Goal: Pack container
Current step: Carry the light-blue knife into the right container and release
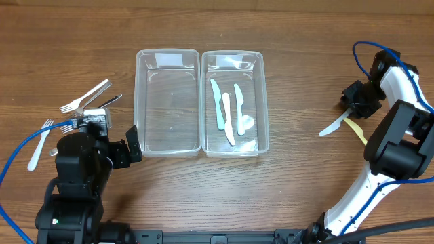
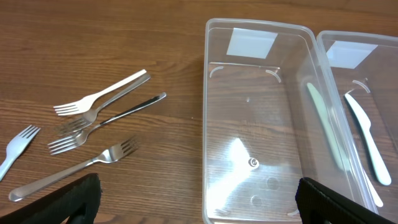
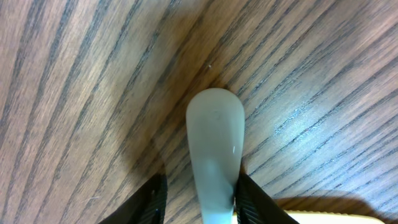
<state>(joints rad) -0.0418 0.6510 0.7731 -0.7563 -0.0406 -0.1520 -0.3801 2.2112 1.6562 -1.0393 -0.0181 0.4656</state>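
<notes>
Two clear plastic containers stand side by side. The left container point(image 1: 138, 102) is empty; the right container point(image 1: 264, 102) holds three pale plastic knives point(image 1: 227, 112). Several forks point(image 1: 85, 100) lie left of them, also in the left wrist view point(image 2: 99, 118). My left gripper point(image 1: 115, 146) is open and empty at the left container's near-left corner point(image 2: 205, 124). My right gripper point(image 1: 352, 108) is low over the table at far right. Its fingers point(image 3: 202, 202) straddle a white plastic knife point(image 3: 215, 137). The right finger touches the knife and the left finger stands a little apart.
A yellow plastic knife point(image 1: 357, 129) lies beside the white knife point(image 1: 332, 127) under the right arm. A white plastic fork point(image 1: 38, 146) lies at the far left by the left arm's cable. Bare wood lies between the containers and the right gripper.
</notes>
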